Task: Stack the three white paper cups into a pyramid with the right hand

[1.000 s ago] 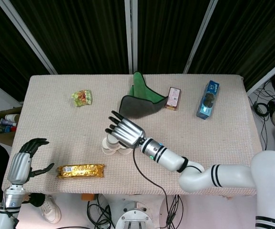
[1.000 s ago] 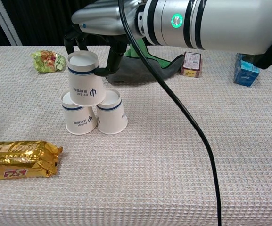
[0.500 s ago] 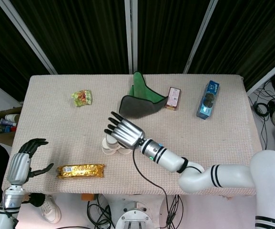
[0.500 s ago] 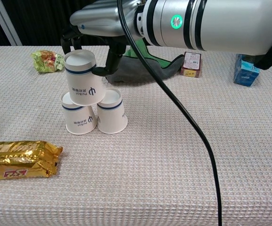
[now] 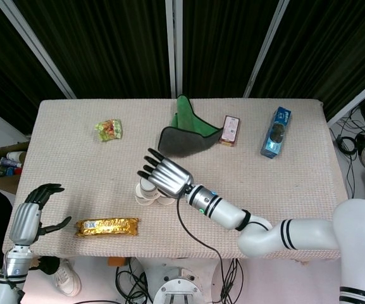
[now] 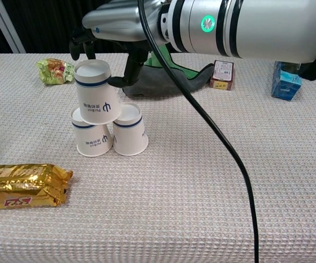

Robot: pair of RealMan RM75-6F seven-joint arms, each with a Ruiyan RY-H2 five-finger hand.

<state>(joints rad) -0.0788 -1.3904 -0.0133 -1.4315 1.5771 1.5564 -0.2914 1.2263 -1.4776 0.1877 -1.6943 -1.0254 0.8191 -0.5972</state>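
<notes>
The right hand [image 6: 111, 24] pinches the top white paper cup [image 6: 97, 91] with its fingers [image 6: 129, 68], resting it tilted on two upturned cups [image 6: 111, 134] near the middle of the tabletop. The left hand [image 5: 33, 215] hangs spread, holding nothing.

The top paper cup [image 6: 97, 91] and the lower left cup [image 6: 91, 137] each carry a dark logo mark with small print beside it, too small to read. The gold snack bar [image 6: 22, 186] shows red lettering that cannot be made out.
</notes>
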